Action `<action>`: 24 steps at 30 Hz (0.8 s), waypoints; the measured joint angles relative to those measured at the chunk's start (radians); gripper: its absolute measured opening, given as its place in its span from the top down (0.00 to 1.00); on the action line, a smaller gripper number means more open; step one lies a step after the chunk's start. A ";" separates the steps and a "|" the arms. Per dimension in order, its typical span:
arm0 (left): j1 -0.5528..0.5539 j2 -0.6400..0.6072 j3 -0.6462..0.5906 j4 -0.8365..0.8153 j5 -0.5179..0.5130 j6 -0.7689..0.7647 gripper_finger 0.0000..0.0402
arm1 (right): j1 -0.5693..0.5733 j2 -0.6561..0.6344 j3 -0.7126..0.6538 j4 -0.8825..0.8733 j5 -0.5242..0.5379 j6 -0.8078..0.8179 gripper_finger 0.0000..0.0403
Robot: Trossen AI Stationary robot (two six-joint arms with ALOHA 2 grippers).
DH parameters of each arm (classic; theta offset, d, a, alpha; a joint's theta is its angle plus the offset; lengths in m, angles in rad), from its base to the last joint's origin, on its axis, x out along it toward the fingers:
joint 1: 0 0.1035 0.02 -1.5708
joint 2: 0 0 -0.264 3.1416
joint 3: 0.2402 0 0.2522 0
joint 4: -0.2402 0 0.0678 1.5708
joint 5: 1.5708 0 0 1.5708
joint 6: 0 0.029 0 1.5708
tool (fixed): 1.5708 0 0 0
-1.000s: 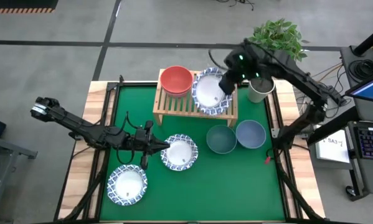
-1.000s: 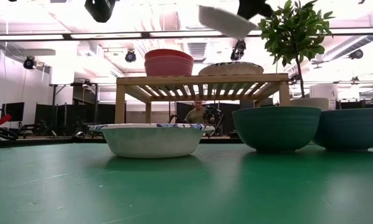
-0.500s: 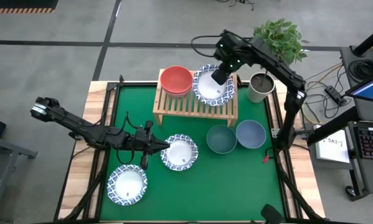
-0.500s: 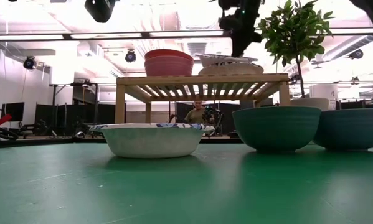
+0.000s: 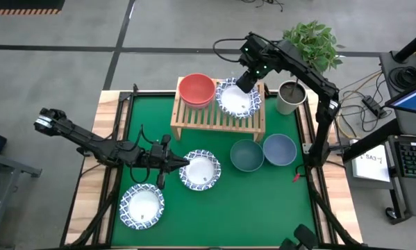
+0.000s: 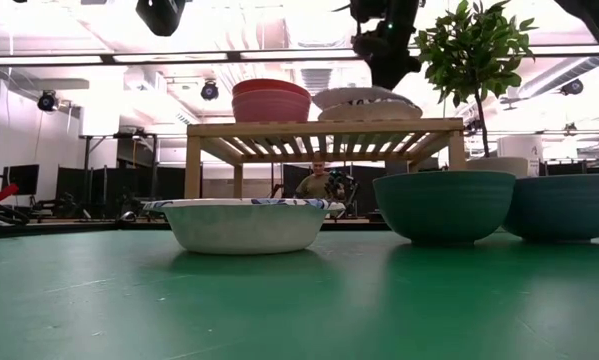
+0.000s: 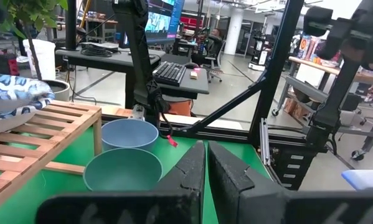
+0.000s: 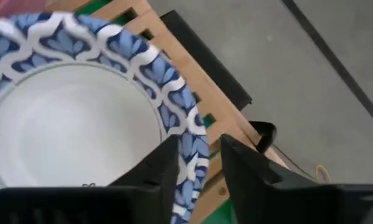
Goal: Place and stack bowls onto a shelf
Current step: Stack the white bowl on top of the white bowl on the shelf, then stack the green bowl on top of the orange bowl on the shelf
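High view puts the right gripper at the upper middle of the frame, over the far rim of the patterned bowls on the wooden shelf. A second ago that gripper carried a white bowl in the air, tilted above the shelf; now the bowl lies on the one already there, the two making a low stack beside the red-over-pink stack. In the right wrist view the fingers have parted and stand either side of the blue rim without pressing it, so the bowl looks released. Low view agrees: the pair of white bowls sits, the upper one tilted, on the shelf top, upper centre, with the arm just above.

That leaves four bowls on the green mat: teal and blue at centre right, and two patterned ones at lower left. The left gripper waits with fingers closed beside the nearer patterned bowl, holding nothing.
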 joint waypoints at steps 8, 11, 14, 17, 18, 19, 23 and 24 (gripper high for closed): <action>0.000 0.005 0.000 0.001 0.000 -0.055 1.00 | 0.004 -0.073 0.002 -0.004 -0.004 0.008 0.61; 0.000 0.016 -0.001 0.002 0.000 -0.076 1.00 | 0.028 -0.105 -0.005 0.006 -0.113 0.007 0.62; -0.002 0.033 -0.001 0.009 0.000 -0.118 1.00 | 0.081 -0.149 -0.046 0.029 -0.187 0.000 0.65; -0.011 0.051 -0.001 0.010 0.000 -0.179 1.00 | 0.159 -0.225 -0.141 0.089 -0.197 -0.011 0.70; -0.017 0.059 -0.001 0.010 0.000 -0.199 1.00 | 0.190 -0.256 -0.182 0.123 -0.196 -0.011 0.72; -0.021 0.067 -0.001 0.010 0.000 -0.220 1.00 | 0.225 -0.292 -0.230 0.163 -0.197 -0.012 0.73; -0.038 0.101 -0.001 0.009 0.000 -0.307 1.00 | 0.372 -0.448 -0.466 0.372 -0.198 0.002 0.79; -0.040 0.111 -0.001 0.010 0.000 -0.332 1.00 | 0.408 -0.489 -0.532 0.427 -0.198 0.007 0.80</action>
